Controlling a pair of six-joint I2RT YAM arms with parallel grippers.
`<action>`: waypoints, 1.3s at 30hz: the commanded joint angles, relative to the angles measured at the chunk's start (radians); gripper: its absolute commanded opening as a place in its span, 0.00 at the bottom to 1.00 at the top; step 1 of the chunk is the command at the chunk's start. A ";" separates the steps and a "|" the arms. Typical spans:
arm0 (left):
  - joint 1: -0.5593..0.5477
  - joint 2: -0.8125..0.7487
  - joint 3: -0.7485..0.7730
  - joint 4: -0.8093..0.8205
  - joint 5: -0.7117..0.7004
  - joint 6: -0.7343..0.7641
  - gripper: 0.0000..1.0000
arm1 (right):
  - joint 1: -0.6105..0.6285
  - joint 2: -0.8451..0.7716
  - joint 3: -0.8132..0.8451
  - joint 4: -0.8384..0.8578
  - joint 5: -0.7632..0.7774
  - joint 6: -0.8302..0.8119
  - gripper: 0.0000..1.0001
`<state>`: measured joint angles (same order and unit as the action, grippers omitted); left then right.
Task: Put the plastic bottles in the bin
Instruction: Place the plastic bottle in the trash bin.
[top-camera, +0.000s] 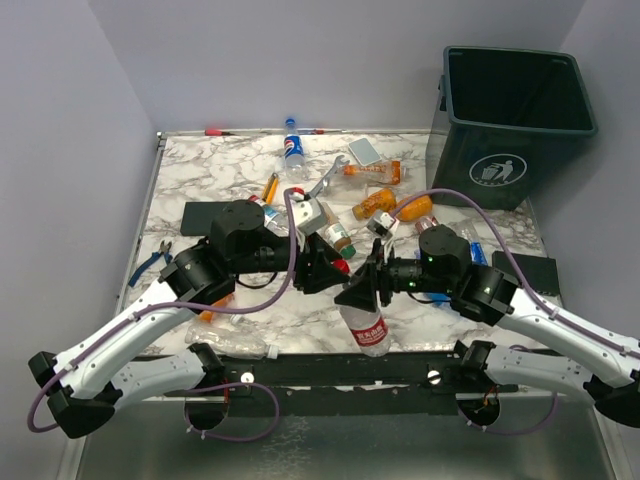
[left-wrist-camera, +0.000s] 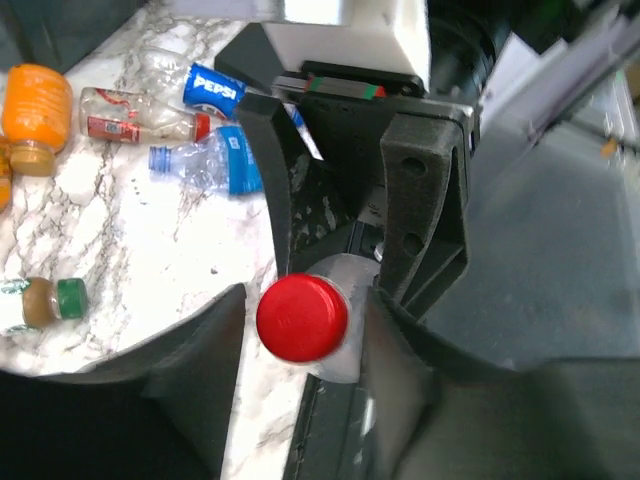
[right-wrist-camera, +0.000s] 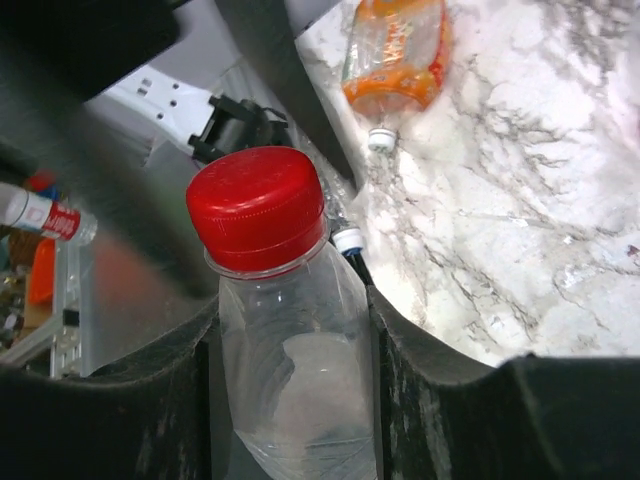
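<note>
Logging the top view first: both arms reach inward and meet over the middle of the marble tabletop (top-camera: 200, 175). With the left hand (top-camera: 333, 268) open around its cap end, the right hand (top-camera: 362, 284) holds one clear red-capped bottle (top-camera: 368, 328), whose red-labelled body slants toward the near edge. The bin (top-camera: 462, 165) stands at the far right corner, well apart from that bottle. Beyond the hands we note a Pepsi bottle (top-camera: 293, 150) and orange bottles (top-camera: 376, 204) lying on the tabletop. A silver wrench (top-camera: 326, 180) lies between them, and blue-handled pliers (top-camera: 150, 262) sit at the left edge.

Left wrist view: the red cap (left-wrist-camera: 302, 318) faces the camera between the left fingers (left-wrist-camera: 420, 400). They are open around the bottle's neck end, with one finger against the clear shoulder. The right hand's dark fingers come in from the far side. A crushed blue-labelled bottle (left-wrist-camera: 210, 165) and a green-capped bottle (left-wrist-camera: 45, 303) lie off to the left.

Right wrist view: the right fingers (right-wrist-camera: 440, 410) press against both sides of the clear body, pinching it below the cap. An orange bottle (right-wrist-camera: 395, 50) lies on the tabletop beyond.
</note>
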<state>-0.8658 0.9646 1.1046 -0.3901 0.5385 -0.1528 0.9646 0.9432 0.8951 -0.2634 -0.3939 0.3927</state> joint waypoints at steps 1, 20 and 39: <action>0.002 -0.102 -0.026 0.116 -0.193 -0.080 0.70 | 0.003 -0.071 -0.036 0.039 0.182 0.059 0.39; 0.001 -0.415 -0.491 0.551 -0.231 -0.355 0.99 | 0.003 -0.086 -0.194 0.853 0.287 0.319 0.41; 0.001 -0.278 -0.491 0.625 -0.122 -0.355 0.57 | 0.003 0.038 -0.166 0.976 0.228 0.381 0.42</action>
<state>-0.8642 0.6743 0.6128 0.2062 0.3752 -0.5163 0.9668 0.9775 0.7132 0.6735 -0.1310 0.7631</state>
